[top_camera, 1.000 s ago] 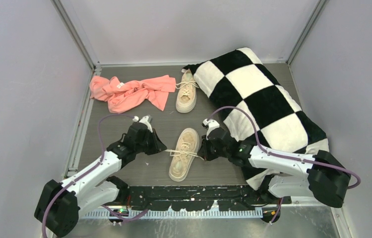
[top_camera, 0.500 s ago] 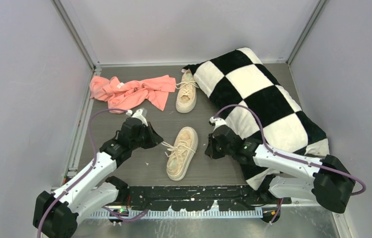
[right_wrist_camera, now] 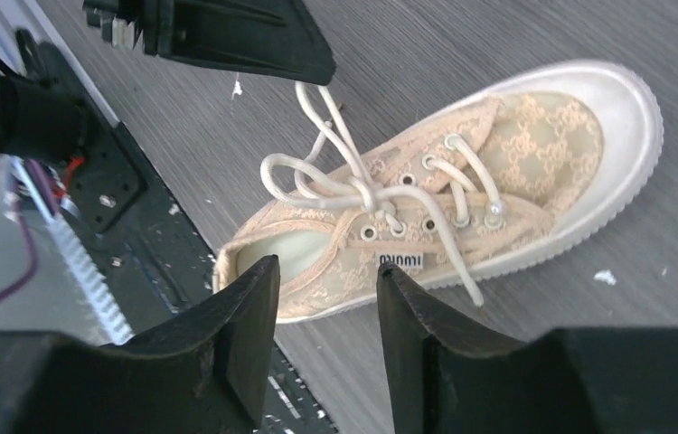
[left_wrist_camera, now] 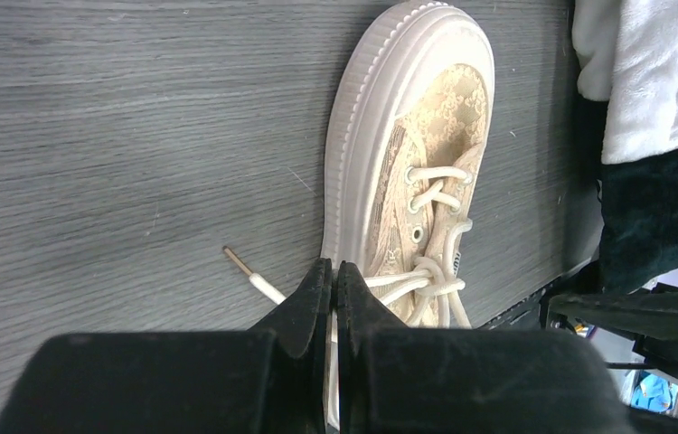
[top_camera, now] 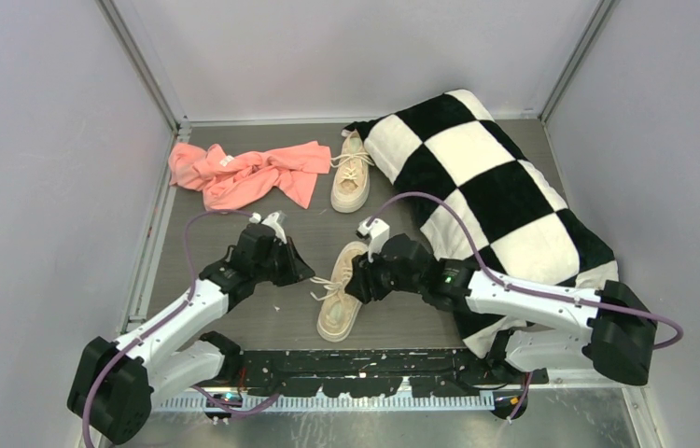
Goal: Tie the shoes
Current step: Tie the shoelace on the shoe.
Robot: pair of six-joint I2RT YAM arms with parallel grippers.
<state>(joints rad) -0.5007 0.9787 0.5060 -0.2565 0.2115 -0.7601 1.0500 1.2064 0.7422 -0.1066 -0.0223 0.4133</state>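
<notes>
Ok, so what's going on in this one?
Two robot arms are working on the laces of the near shoe on the table. The left gripper is shut on one lace, drawn out sideways from a loose knot with a loop. The right gripper hangs open just above the shoe, holding nothing. The second shoe sits farther back, between the pink cloth and the checkered pillow.

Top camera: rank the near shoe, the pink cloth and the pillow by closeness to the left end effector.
1. Near shoe, just to the right of the left end effector, which pinches its lace.
2. Pink cloth, farther back and slightly left.
3. Pillow, far off on the right side.
</notes>
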